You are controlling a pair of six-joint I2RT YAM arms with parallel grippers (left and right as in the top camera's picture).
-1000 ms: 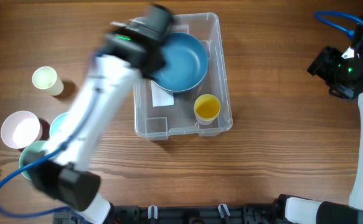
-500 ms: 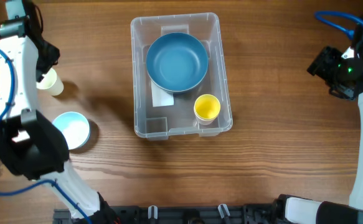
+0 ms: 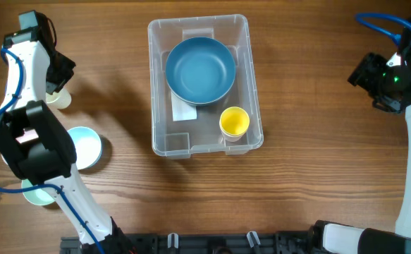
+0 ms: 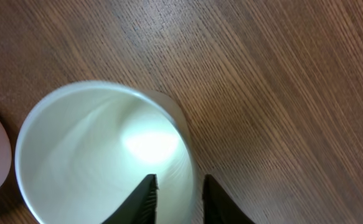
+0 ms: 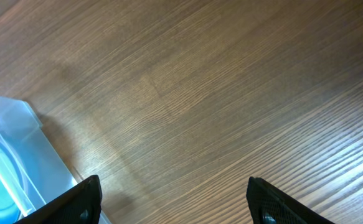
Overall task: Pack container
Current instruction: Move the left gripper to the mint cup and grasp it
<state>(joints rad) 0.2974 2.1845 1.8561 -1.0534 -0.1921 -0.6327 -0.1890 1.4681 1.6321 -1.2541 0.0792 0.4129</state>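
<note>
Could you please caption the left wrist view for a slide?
Left gripper, jaws straddling the rim of a pale cup on a wooden table.

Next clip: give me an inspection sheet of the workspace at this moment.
Surface: wooden table, no spills seen.
Job's things: clear container upright, holding a blue bowl and a yellow cup; pale cup outside it.
Clutter: light-blue bowl; mint item partly hidden by the left arm.
Grippers: left pincer straddles the pale cup's wall, grip unclear; right pincer open over bare wood, holding nothing.
Cables: blue cable by the right arm; second blue cable along the left arm.
Surroundings: black rail at the near edge.
</note>
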